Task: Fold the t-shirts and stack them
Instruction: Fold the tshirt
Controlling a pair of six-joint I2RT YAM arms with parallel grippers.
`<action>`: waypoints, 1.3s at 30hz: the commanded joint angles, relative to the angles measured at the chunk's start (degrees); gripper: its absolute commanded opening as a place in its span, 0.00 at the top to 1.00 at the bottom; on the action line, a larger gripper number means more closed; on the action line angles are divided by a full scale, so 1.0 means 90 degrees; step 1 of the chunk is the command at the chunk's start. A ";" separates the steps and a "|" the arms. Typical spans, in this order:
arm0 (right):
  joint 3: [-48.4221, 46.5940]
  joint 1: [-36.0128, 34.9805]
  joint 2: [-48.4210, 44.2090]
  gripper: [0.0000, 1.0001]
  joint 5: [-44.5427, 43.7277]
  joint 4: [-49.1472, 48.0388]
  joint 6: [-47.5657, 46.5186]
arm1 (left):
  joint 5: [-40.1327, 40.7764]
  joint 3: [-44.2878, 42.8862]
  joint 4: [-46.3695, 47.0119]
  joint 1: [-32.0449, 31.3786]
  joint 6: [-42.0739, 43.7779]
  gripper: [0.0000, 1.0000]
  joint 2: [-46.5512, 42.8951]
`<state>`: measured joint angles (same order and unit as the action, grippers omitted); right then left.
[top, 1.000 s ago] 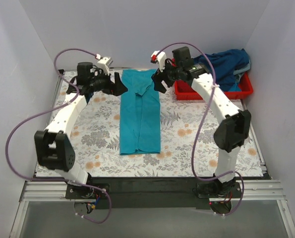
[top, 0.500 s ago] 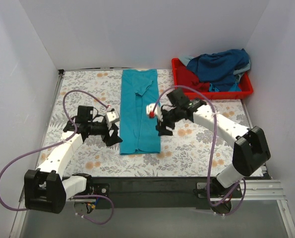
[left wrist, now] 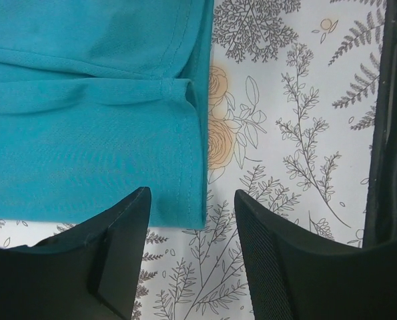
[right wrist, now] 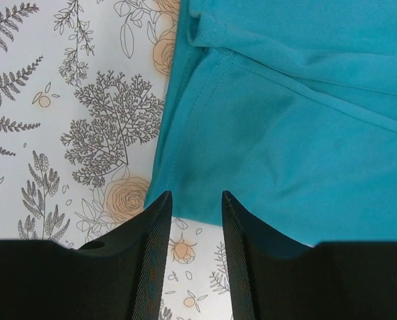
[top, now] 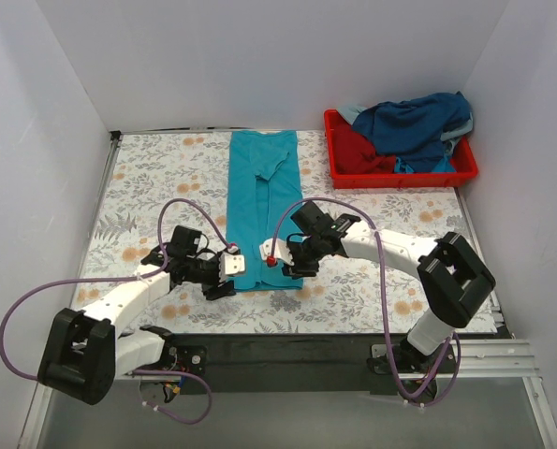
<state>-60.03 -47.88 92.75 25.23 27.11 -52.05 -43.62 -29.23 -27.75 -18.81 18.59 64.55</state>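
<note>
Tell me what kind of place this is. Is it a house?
Probably a robot lab, not a house: plain white walls box in a flower-patterned table, two robot arms are bolted at its near edge, and a teal t-shirt lies on it.

A teal t-shirt (top: 264, 206) is laid flat on the floral table (top: 166, 178), hem corners at the fingertips (left wrist: 121, 240); red tray (top: 400, 178) set far beyond.

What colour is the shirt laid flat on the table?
The shirt is plain teal-turquoise, shown best in the top view.
</note>
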 commanded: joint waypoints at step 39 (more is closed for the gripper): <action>0.0390 -0.0344 -0.0462 0.47 -0.0059 0.0386 -0.0622 | 0.0061 -0.0053 -0.0462 -0.0264 0.0825 0.57 -0.0464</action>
<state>-55.51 -50.22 90.94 23.29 29.10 -55.72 -40.16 -27.97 -30.46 -20.86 25.21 61.56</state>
